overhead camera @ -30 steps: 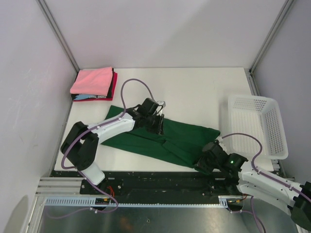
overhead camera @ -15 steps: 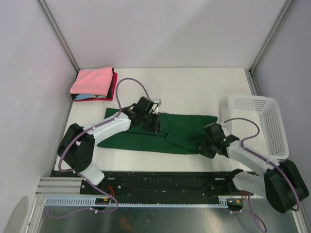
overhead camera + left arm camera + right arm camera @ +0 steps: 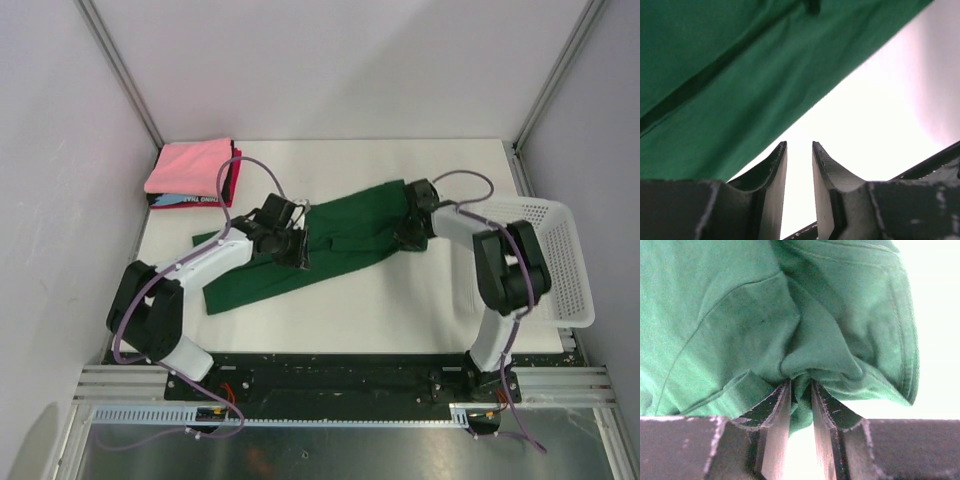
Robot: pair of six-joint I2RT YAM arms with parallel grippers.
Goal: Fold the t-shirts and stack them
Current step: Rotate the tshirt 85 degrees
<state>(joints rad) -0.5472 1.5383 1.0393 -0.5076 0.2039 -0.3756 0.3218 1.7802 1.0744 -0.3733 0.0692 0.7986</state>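
The dark green t-shirt lies spread slantwise on the white table, from near left to far right. My right gripper is shut on a bunched fold at its right end, seen up close in the right wrist view with the green cloth pinched between the fingers. My left gripper rests over the shirt's middle. In the left wrist view its jaws stand a narrow gap apart with only bare table between them, and the shirt lies just beyond the tips. The folded stack, pink on top, sits at the far left corner.
A white mesh basket stands at the right edge, right beside the right arm. Bare white table lies in front of the shirt. Grey walls close in the back and sides.
The right gripper swung from the near right edge to the far right, dragging the shirt's right end back with it. The shirt now slants. The left gripper shifted slightly left.
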